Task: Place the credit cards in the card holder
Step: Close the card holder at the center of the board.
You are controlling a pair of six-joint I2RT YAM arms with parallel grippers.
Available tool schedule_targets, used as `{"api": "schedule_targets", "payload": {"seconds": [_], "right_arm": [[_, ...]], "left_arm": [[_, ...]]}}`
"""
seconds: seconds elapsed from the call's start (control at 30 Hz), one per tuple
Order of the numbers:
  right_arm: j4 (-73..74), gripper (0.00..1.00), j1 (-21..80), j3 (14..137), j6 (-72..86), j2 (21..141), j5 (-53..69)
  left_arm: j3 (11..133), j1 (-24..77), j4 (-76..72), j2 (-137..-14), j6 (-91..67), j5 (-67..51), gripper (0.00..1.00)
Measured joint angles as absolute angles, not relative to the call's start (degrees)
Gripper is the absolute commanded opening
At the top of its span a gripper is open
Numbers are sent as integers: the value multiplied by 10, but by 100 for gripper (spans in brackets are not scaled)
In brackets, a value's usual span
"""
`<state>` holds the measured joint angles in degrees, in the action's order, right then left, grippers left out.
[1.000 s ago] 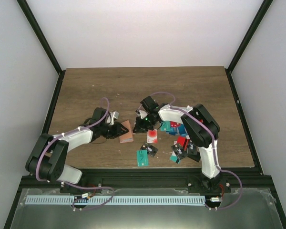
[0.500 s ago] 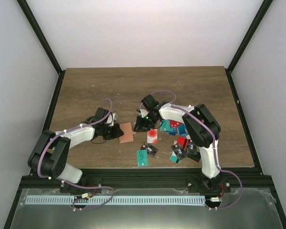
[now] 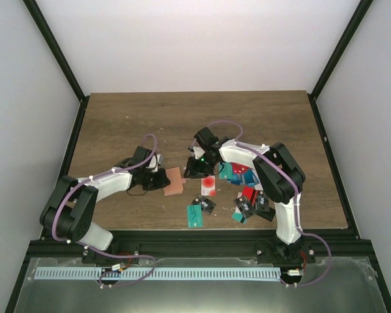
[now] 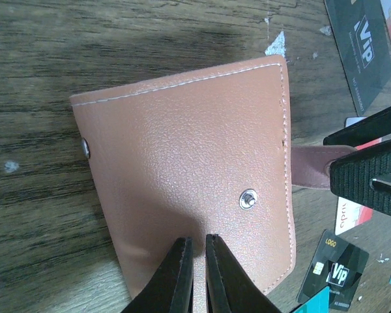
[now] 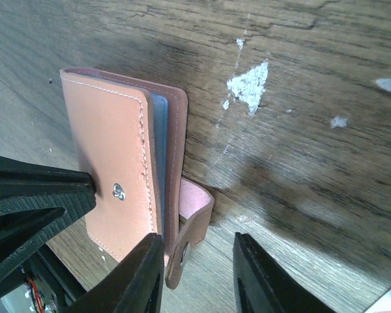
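The salmon-brown card holder point(image 3: 173, 180) lies closed on the wooden table between the two arms. My left gripper point(image 4: 197, 242) is shut, its tips resting on the holder's cover point(image 4: 189, 176) near the snap stud. My right gripper point(image 5: 197, 240) is open at the holder's right edge point(image 5: 117, 169). The loose strap tab point(image 5: 192, 228) sits between its fingers, close to the left one. The credit cards are scattered to the right: a red one point(image 3: 208, 186), a black one point(image 3: 205, 205), a teal one point(image 3: 195, 215) and a mixed pile point(image 3: 247, 189).
Black VIP cards point(image 4: 362, 45) lie on the table just beyond the holder. The card pile sits under the right arm's forearm point(image 3: 260, 163). Black frame rails point(image 3: 182, 231) border the table's near edge.
The left gripper has closed and moved down onto the holder's cover. The right gripper has opened around the strap tab. The holder has shifted slightly.
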<state>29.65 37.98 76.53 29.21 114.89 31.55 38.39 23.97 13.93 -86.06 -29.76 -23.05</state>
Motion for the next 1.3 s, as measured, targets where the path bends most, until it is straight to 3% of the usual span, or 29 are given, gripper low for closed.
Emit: {"api": "schedule_targets", "payload": {"seconds": [0.23, 0.4, 0.9, 1.3], "right_arm": [[298, 8, 380, 772, 293, 1149, 319], [298, 1, 380, 772, 293, 1149, 320], [300, 1, 389, 801, 302, 1153, 357], [280, 19, 405, 821, 324, 1199, 380]], "left_arm": [[389, 244, 147, -861, -297, -223, 9], [390, 245, 148, -863, -297, -221, 9], [409, 251, 163, -877, -297, -216, 9], [411, 255, 162, -880, -297, -215, 8]]}}
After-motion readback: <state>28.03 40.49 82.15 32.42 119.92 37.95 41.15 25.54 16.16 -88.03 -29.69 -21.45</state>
